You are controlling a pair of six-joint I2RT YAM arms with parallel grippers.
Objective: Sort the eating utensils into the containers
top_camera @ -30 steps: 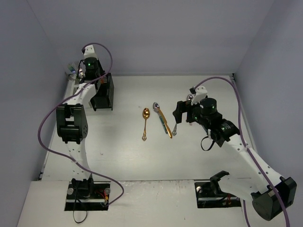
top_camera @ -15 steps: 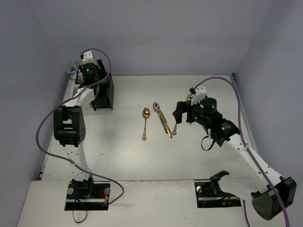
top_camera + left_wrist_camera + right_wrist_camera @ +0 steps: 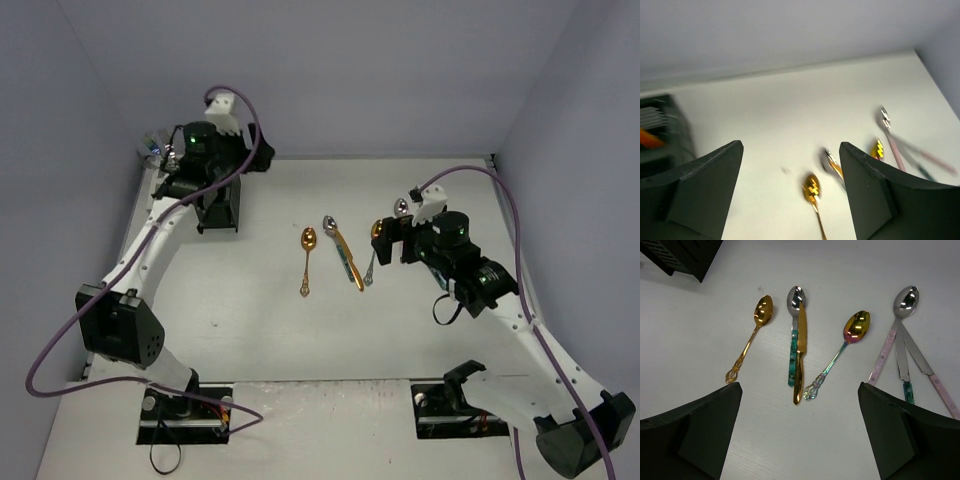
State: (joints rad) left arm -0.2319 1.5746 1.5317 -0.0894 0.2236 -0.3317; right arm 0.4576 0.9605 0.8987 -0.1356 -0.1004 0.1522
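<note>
We see left gripper (image 3: 790, 150) open, empty, near black caddy (image 3: 220, 208), worktop (image 3: 290, 190) far-left corner; right gripper (image 3: 799, 390) open, empty, above spoons (image 3: 856, 326) mid-worktop.

Pictured from the right wrist, a gold spoon (image 3: 751, 335) is set against the white worktop (image 3: 805, 440). At its three o'clock, a silver-bowled spoon (image 3: 794, 335) with a teal-patterned handle is partly overlaid by an all-gold knife (image 3: 800, 352). Further toward three o'clock, an iridescent spoon (image 3: 840, 352) is shown, its bowl shaded from gold to pink and its handle tinted rainbow. Beyond it a silver spoon (image 3: 890, 335) with a pale pink handle is seen. A black caddy (image 3: 680, 255) is framed at eleven o'clock. From above, white arms (image 3: 160, 230) and purple cables (image 3: 100, 260) are shown before lavender walls (image 3: 350, 70).
</note>
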